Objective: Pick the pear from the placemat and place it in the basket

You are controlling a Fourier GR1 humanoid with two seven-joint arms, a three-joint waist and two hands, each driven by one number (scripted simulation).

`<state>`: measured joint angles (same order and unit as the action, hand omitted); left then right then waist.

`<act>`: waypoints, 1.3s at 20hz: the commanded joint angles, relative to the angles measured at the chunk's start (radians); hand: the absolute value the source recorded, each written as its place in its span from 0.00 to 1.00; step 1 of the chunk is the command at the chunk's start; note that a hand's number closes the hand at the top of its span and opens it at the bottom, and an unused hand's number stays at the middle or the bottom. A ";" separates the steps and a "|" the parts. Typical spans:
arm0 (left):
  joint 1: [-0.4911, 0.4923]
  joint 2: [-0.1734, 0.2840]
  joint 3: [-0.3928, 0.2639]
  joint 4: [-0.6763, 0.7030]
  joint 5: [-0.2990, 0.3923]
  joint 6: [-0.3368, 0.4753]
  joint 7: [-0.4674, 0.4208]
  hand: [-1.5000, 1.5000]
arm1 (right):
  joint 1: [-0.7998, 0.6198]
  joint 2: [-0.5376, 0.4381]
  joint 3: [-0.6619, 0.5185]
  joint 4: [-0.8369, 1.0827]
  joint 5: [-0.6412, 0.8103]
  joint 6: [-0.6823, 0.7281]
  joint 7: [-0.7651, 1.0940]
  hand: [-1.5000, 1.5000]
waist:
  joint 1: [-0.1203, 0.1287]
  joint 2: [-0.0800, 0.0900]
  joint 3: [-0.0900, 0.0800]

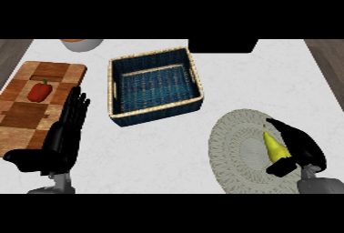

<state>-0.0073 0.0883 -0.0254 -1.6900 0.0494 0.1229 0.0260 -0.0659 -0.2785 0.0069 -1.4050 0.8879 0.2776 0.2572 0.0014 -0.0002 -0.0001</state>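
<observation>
While the right hand (299, 148) curls round the pear (274, 146), part of that fruit is hidden: the thumb crosses its lower end and the fingers run along its right flank, so only a yellow-green sliver shows! Pear's on the placemat (232, 150), down at four o'clock from the basket (154, 85), and the mat itself is cut off at the lower edge, where the grey forearm comes in. Long axis of the pear runs nearly twelve to six, narrow tip pointing up toward twelve, tilted a touch to eleven, broader end down under the thumb. Fingers reach up along it toward eleven, wrapped on the pear. Over at nine o'clock the left hand (64, 129) rests, fingers straight and together, pointing to twelve, thumb stuck out toward nine, overlapping the edge of the board (27, 113). On that board, a red pepper (39, 91), apart from the hand. Up top at eleven, a bowl (82, 44), mostly cut off, hard to make out. Basket sits well apart from the mat.
</observation>
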 commanded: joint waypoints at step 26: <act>-0.078 -0.058 -0.075 0.044 -0.035 -0.044 0.001 0.50 | -0.290 0.277 0.793 0.030 0.195 -0.203 0.367 1.00 | 0.145 0.018 0.004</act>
<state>-0.0587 0.0417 -0.0824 -1.6599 0.0268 0.0748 0.0202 -0.2849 -0.0214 0.6669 -1.3847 1.1149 0.1628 0.5106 0.1317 0.0131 0.0012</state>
